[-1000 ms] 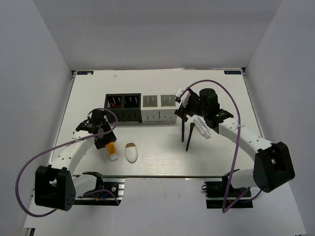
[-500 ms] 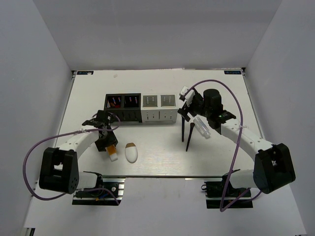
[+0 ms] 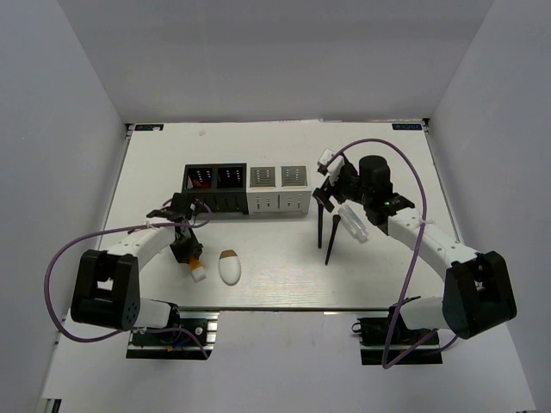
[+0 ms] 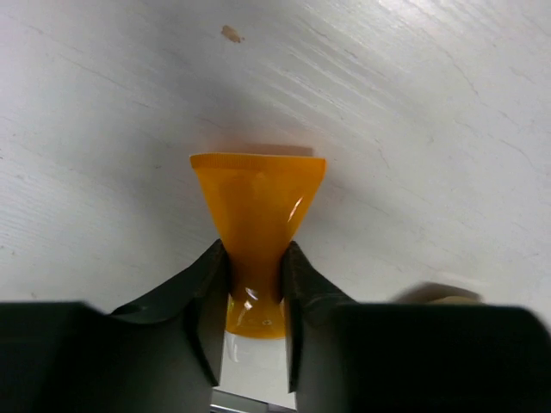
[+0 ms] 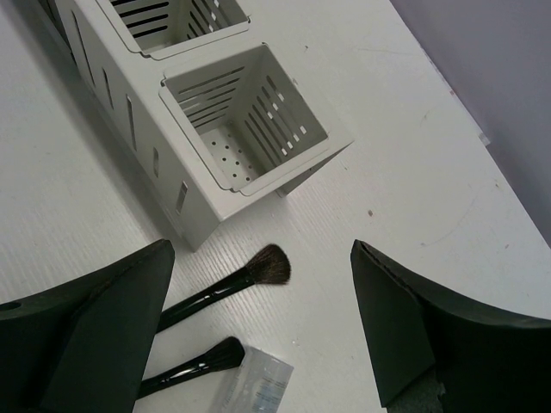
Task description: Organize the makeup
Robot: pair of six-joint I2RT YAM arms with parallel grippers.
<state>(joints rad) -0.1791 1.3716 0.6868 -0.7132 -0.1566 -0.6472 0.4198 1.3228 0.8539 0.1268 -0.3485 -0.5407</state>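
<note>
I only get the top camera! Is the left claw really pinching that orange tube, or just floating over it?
Observer: Pinching it. In the left wrist view the left gripper has both fingers pressed against the narrow part of the orange tube.
Operator: Is the right claw holding something too?
Observer: No. The right wrist view shows the right gripper wide open with nothing between its fingers. The two black brushes lie on the table below it, next to the grey-white organizer.
</note>
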